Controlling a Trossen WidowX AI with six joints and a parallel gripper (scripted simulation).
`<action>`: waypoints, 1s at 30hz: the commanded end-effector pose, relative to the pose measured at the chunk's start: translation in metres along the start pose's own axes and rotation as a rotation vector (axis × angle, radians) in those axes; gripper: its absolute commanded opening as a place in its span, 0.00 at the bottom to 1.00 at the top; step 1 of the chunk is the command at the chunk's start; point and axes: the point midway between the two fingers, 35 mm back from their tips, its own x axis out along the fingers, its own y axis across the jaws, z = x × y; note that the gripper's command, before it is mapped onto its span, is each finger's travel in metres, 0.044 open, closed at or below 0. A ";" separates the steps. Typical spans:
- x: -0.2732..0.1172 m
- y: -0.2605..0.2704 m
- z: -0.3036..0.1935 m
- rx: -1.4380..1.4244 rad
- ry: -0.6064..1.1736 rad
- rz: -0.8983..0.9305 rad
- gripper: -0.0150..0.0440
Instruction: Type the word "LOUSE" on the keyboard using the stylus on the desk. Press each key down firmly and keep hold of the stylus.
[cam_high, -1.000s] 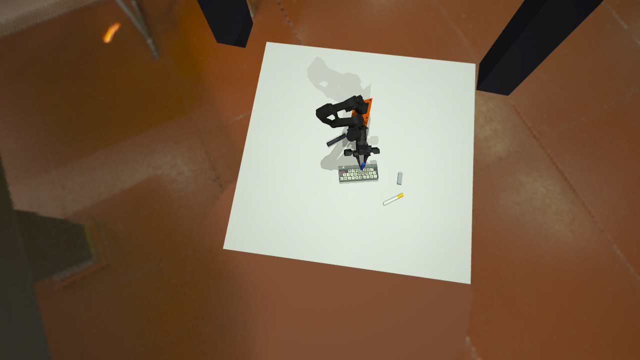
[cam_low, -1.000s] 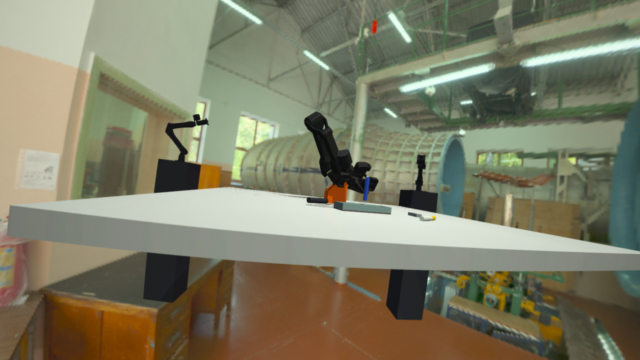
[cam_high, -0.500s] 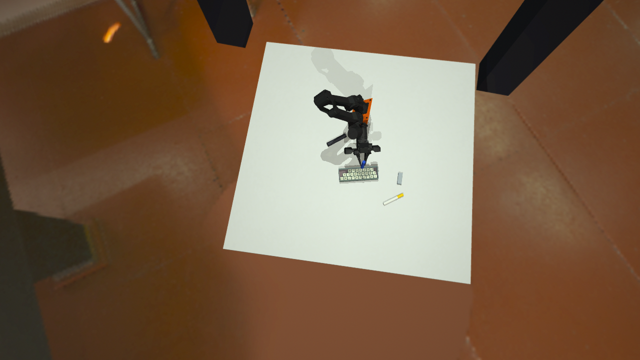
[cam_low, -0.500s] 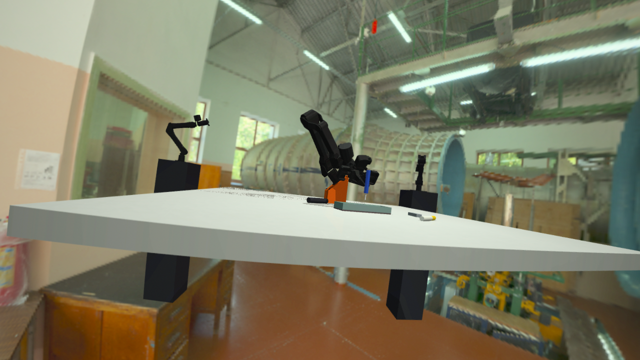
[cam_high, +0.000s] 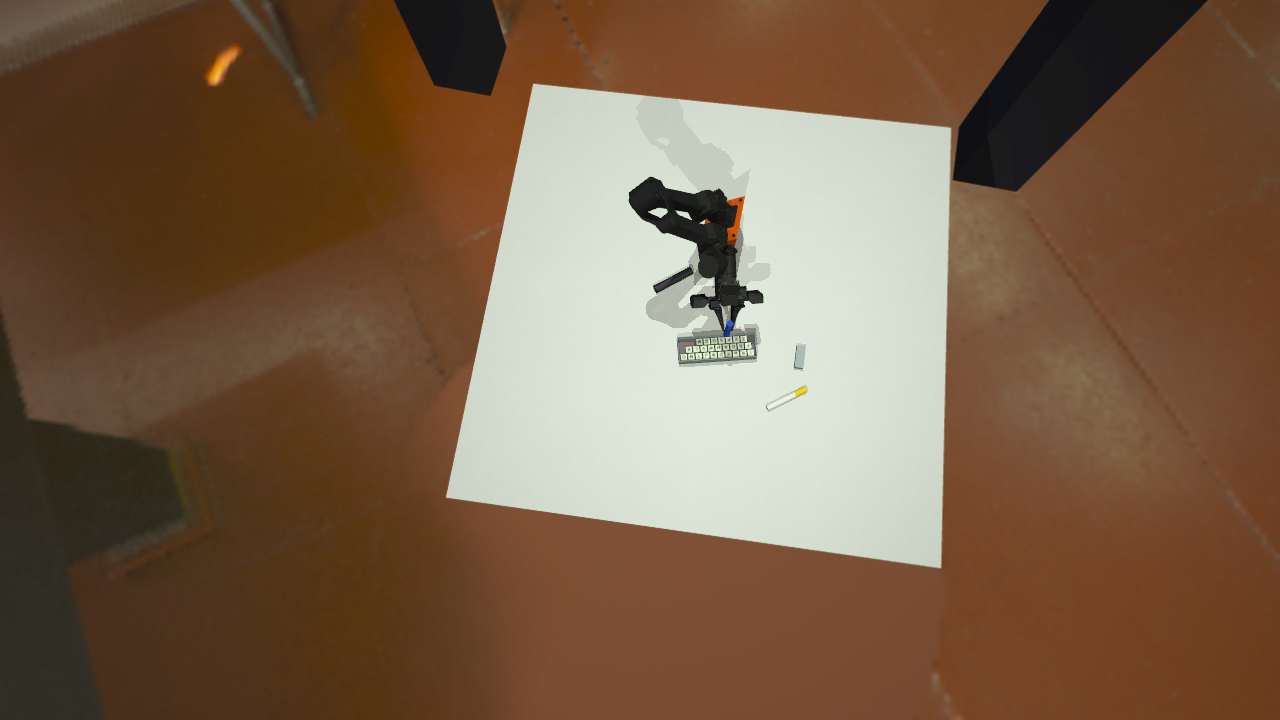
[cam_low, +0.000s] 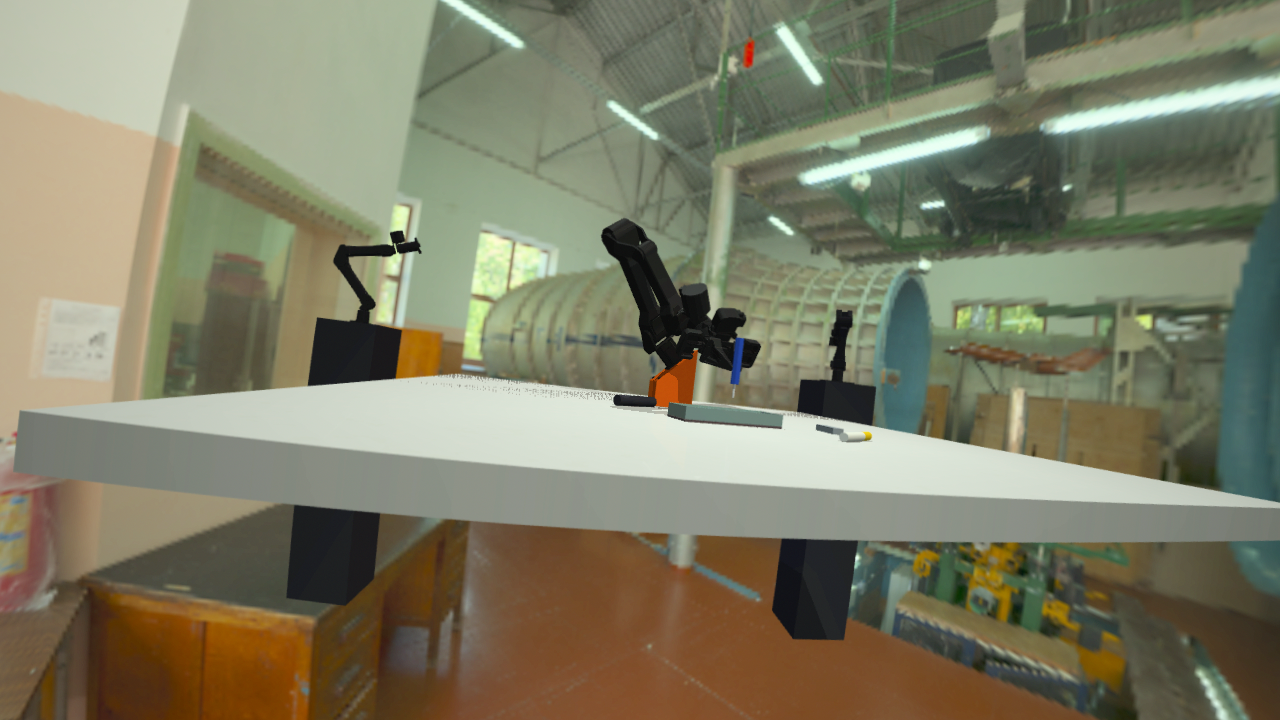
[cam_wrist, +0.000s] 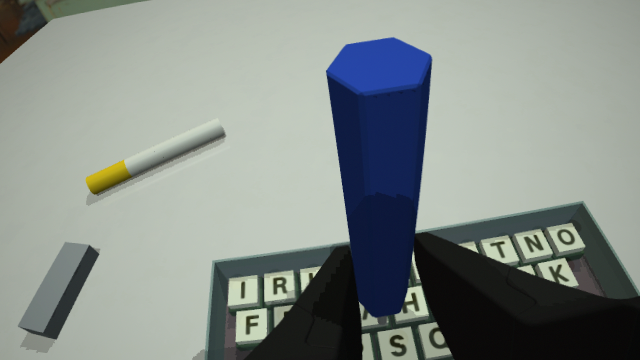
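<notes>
My gripper (cam_wrist: 382, 254) (cam_high: 726, 320) (cam_low: 729, 356) is shut on a blue hexagonal stylus (cam_wrist: 380, 165) (cam_high: 728, 327) (cam_low: 736, 358) and holds it upright. The stylus hangs over the grey keyboard (cam_wrist: 590, 220) (cam_high: 716, 348) (cam_low: 725, 414), its tip a short way above the keys in the side view. In the wrist view the fingers and stylus hide the middle keys. Keys I, R, F show at the left, S and O below, T, N, O, K at the right.
A white marker with a yellow cap (cam_wrist: 155, 156) (cam_high: 786, 398) (cam_low: 851, 435) and a small grey block (cam_wrist: 59, 288) (cam_high: 799, 356) lie beside the keyboard. A dark bar (cam_high: 673, 280) (cam_low: 633, 401) lies near the arm's orange base (cam_high: 736, 214) (cam_low: 675, 381).
</notes>
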 end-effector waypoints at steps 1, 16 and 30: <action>0.004 0.009 0.005 0.005 -0.002 0.000 0.25; 0.016 0.045 0.011 0.011 -0.006 -0.004 0.25; 0.025 0.045 -0.005 0.010 -0.006 -0.005 0.39</action>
